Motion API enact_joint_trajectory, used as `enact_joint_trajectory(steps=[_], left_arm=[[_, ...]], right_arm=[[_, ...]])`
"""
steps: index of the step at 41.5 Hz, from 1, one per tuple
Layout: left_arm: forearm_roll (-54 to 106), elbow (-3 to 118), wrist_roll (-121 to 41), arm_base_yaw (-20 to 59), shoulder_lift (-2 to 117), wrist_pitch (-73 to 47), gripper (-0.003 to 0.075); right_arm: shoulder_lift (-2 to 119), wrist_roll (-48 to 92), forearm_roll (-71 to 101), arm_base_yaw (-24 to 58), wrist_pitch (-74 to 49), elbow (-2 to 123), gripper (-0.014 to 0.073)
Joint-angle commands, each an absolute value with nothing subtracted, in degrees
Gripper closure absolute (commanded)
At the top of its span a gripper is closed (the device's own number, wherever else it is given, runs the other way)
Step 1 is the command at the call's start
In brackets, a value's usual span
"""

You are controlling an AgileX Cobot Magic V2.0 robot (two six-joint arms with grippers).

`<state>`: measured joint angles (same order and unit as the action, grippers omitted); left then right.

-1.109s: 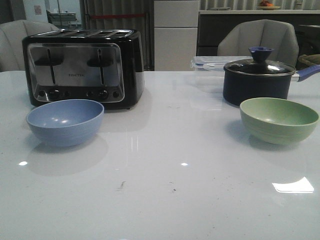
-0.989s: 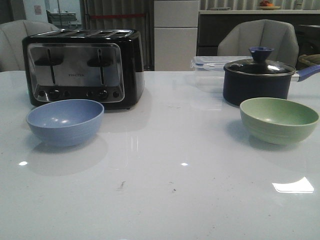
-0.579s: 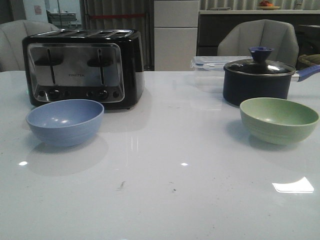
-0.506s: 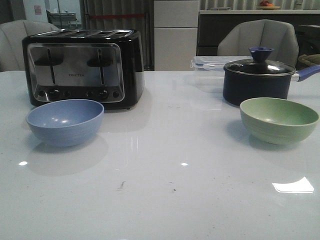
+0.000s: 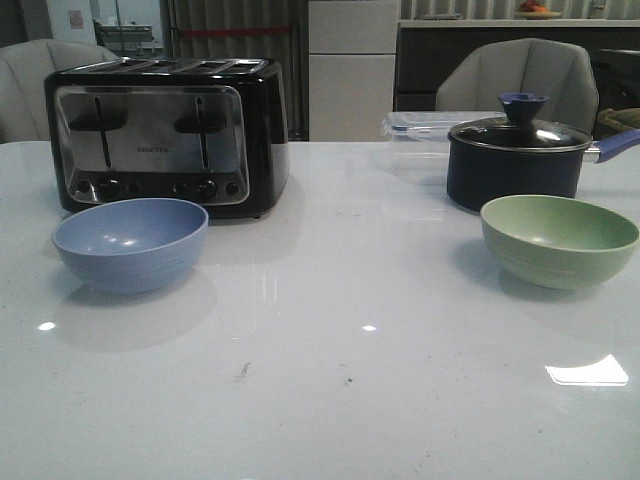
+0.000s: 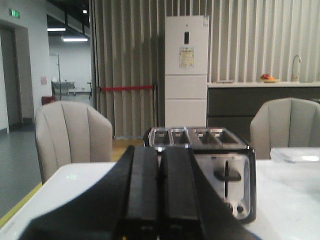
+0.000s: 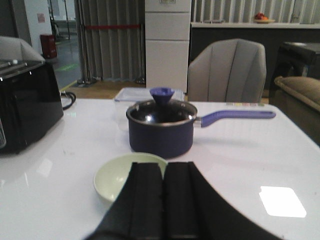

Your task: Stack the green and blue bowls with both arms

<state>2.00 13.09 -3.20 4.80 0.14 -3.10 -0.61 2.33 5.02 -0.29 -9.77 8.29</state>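
Observation:
The pale blue bowl [image 5: 130, 243] sits upright on the white table at the left, in front of the toaster. The pale green bowl [image 5: 558, 239] sits upright at the right, in front of the navy pot; it also shows in the right wrist view [image 7: 117, 177], partly hidden behind the fingers. Neither arm shows in the front view. My left gripper [image 6: 160, 150] is shut and empty, above the table and facing the toaster. My right gripper [image 7: 163, 166] is shut and empty, just short of the green bowl. The blue bowl is out of the left wrist view.
A black and chrome toaster [image 5: 165, 132] stands at the back left. A dark navy lidded pot [image 5: 515, 160] with a long handle stands at the back right, a clear plastic box [image 5: 415, 130] behind it. Grey chairs stand beyond the table.

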Motion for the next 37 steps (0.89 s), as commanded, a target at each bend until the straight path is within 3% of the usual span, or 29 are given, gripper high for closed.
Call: enact_joint_trajectory(steps=[1,13,26,37], left_arm=[[2.3,22.1,-2.8,4.7,3.3,-3.9,0.0627],[2.3,41.7,-2.8,4.7,18.9,-22.5,0.0627],[2.3,41.2,-2.8,4.7,29.8,-32.3,0.0627],[2.3,40.4,-2.8,4.7,36.3,-33.9,0.0624]], right_arm=[[0.5,2.4,4.7,-0.4,-7.5,16.2,0.0539],[15.8,2.4,4.7,-0.4,-19.2,33.7,0.0539],[32.5,2.4,4.7,-0.4,-26.1,36.9,0.0539],[44.4,2.4,4.7,-0.4,-27.7,36.9,0.0518]])
